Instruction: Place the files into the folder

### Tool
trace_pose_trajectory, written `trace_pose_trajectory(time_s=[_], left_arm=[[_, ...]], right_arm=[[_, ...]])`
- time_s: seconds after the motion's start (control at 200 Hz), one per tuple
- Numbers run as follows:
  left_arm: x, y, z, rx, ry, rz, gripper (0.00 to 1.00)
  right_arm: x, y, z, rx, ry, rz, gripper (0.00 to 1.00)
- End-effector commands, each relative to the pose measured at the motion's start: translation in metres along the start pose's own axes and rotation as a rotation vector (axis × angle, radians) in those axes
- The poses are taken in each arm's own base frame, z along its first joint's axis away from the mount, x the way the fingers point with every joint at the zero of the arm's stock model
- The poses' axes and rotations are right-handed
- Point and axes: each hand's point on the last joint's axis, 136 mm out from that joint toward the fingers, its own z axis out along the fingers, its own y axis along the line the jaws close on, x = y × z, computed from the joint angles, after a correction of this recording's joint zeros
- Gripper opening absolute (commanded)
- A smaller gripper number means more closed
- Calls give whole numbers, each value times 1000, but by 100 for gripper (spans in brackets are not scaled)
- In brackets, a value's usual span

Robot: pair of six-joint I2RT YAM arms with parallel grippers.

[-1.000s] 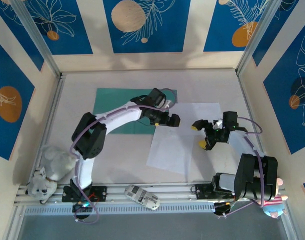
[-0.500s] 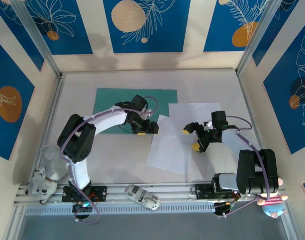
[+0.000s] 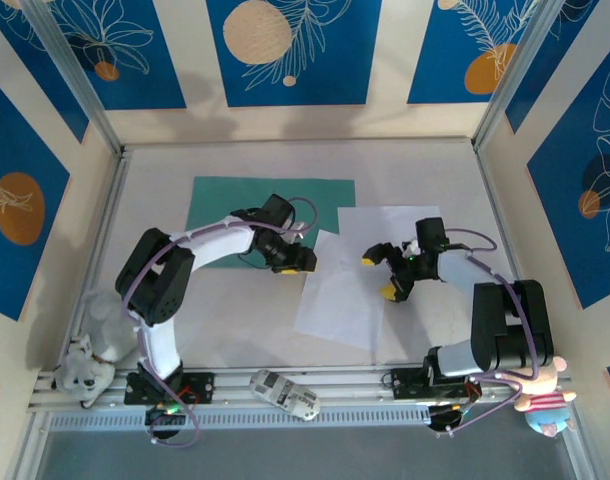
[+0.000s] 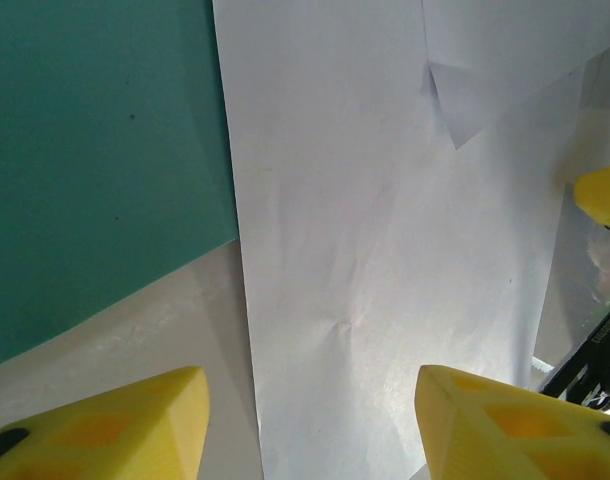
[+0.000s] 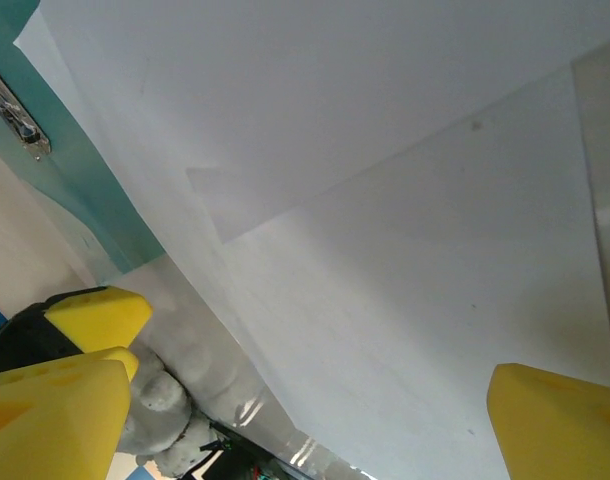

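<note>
The folder (image 3: 225, 200) lies long side left-to-right, upper left; the files (image 3: 345, 300) overlap, skewed, by its right end. Both left fingers (image 4: 115, 425) and right fingers (image 5: 55, 420) stand apart.

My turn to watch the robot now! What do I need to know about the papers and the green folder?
Left end effector: open, fingers either side of the left edge of the files, nothing held.
Right end effector: open wide above the files, nothing held.
Folder: lying open and flat, far left; files on the table to its right.
Done: nothing filed yet.
Left: grasp the files and move them onto the folder.
</note>
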Motion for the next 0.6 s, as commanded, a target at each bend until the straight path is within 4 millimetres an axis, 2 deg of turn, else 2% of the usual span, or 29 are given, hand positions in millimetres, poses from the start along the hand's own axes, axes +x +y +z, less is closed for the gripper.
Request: trace_pose_trajectory(time_s=[0.0,0.3,0.595], left_arm=[[6,1,13,25,34,-14,54],[9,5,26,27,63,-28,52],[12,-1,35,50,78,-29,51]], right_arm=[[0,5,3,1,20,-8,92],[-3,-2,15,8,35,9,92],[-3,-1,27,13,53,10,92]])
